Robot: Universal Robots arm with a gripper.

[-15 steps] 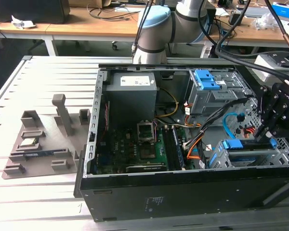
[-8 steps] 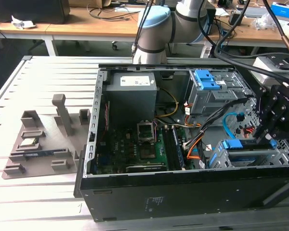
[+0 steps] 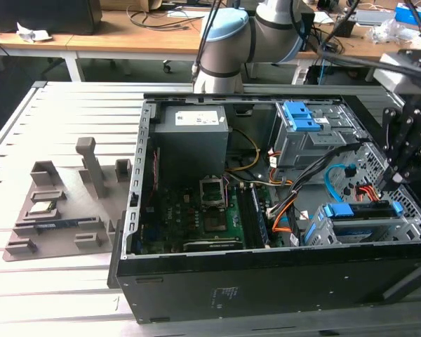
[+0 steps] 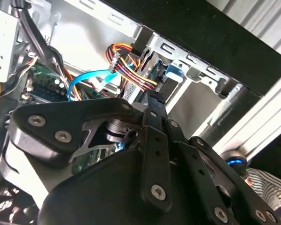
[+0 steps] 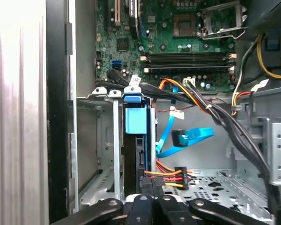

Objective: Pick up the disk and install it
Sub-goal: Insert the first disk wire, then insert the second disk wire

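1. Disk [image 3: 359, 211] placement: it sits in the drive cage [image 3: 414, 225] at the front lower corner of the open computer case [image 3: 266, 281], its blue carrier frame showing along the cage's top edge in the exterior view.
2. Claw position: the gripper [image 3: 383, 187] hangs at the cage's end toward the exterior view's right, its tips right at the disk's end, close enough that I judge them touching or nearly so.
3. Long axis: in the first wrist view the disk [image 5: 133, 140] stands on edge inside the cage and runs straight away from the gripper [image 5: 152, 185] toward the motherboard [image 5: 178, 33]. The claw lines up with that axis, so any push would travel along the slot.
4. Claw state: the fingers look pressed together into one narrow tip, pinching nothing that I can see.
5. Neighbours: orange and red power wires [image 5: 166, 174] and a blue data cable [image 5: 189, 138] lie just beside the cage, on the side away from the case wall.
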